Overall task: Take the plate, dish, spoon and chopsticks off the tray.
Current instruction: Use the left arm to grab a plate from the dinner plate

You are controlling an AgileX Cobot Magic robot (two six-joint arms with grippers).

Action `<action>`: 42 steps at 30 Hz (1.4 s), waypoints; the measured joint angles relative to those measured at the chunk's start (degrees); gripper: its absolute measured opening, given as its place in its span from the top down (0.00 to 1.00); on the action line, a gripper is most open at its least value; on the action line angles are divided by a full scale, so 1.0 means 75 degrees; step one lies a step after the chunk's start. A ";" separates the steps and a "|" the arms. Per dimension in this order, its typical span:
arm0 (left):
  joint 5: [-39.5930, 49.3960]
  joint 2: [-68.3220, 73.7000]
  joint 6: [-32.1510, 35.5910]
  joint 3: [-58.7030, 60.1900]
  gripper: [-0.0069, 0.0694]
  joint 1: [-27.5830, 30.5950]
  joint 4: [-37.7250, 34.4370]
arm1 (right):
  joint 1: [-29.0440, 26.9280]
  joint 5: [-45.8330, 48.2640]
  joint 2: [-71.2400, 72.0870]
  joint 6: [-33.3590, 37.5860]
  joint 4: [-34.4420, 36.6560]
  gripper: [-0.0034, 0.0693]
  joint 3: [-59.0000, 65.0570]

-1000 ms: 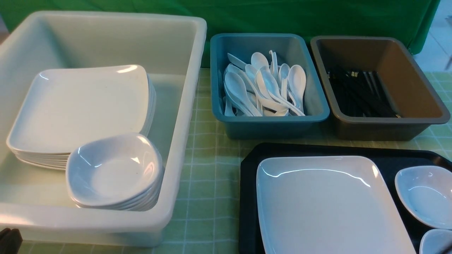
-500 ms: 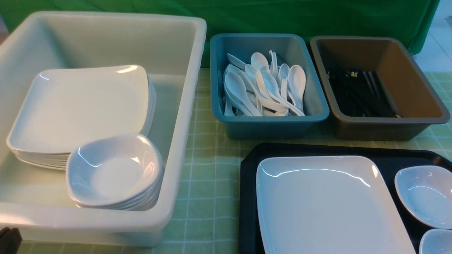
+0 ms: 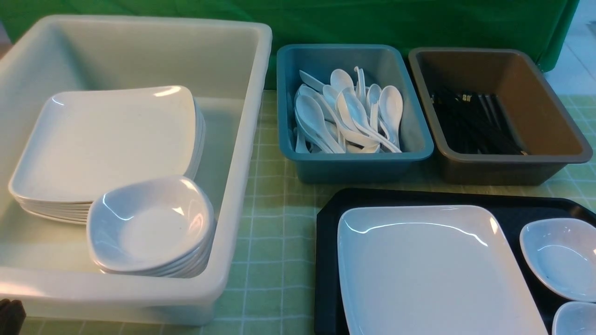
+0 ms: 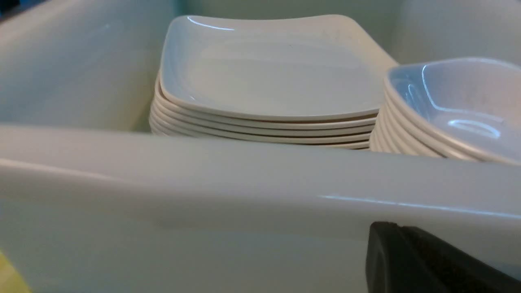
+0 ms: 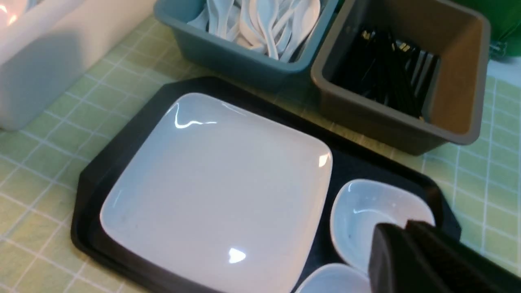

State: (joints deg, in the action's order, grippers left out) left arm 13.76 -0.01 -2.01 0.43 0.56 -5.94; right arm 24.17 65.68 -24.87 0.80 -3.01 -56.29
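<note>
Over green cloth (image 3: 279,223), left gripper (image 4: 384,254) and right gripper (image 5: 403,240) are pressed together; spread right before pinching the dish (image 5: 364,211) rim.

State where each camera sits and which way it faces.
Front: between arms, facing forward over white tub, tray; left arm sliver shows.
Left wrist: low outside the tub, facing stacked plates; left gripper tip shows.
Right wrist: above the tray, looking down at the plate; shut right gripper shows.
Shared, front and right wrist: plate, tray.
</note>
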 joint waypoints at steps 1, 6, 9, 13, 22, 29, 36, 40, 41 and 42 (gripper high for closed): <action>-0.0001 0.0000 -0.0178 0.0000 0.91 0.0000 -0.0281 | 0.0000 0.0000 0.0001 -0.0019 0.0000 0.91 0.0058; -0.1029 0.0000 -0.2410 0.0000 0.91 0.0000 -0.4755 | 0.0000 -0.0658 0.1109 -0.0202 -0.0009 0.91 0.1229; -0.1650 0.0000 -0.2892 0.0000 0.91 0.0000 -0.5958 | 0.0000 -0.0902 0.1284 -0.0208 -0.0009 0.90 0.1510; -0.2145 0.0000 -0.3173 0.0000 0.91 0.0000 -0.6439 | 0.0000 -0.1068 0.1311 -0.0208 -0.0017 0.90 0.1692; -0.0998 0.0679 -0.2800 -0.3050 0.91 0.0000 -0.4791 | -0.0003 -0.1740 0.1311 -0.0208 -0.0132 0.88 0.1735; 0.5073 0.4709 -0.0592 -0.6860 0.91 0.0000 -0.4498 | -0.0003 -0.2308 0.1311 -0.0208 -0.0261 0.88 0.1745; 0.6681 0.7923 0.0956 -0.7169 0.91 -0.2048 -0.6081 | -0.0003 -0.2345 0.1304 -0.0208 -0.0401 0.86 0.1754; 0.5548 0.8316 -0.0842 -0.7126 0.91 -0.4233 -0.4647 | -0.0003 -0.2345 0.1258 -0.0208 -0.0440 0.86 0.1754; 0.5098 0.8583 -0.1805 -0.7110 0.91 -0.5111 -0.3950 | -0.0003 -0.2345 0.1241 -0.0208 -0.0440 0.85 0.1754; 0.4851 0.8705 -0.2224 -0.7103 0.90 -0.5563 -0.3662 | -0.0003 -0.2345 0.1231 -0.0208 -0.0440 0.85 0.1764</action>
State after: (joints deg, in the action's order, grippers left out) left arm 50.14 65.27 -18.68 -52.85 -41.16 -33.41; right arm 24.15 48.09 -15.64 -0.76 -6.31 -43.05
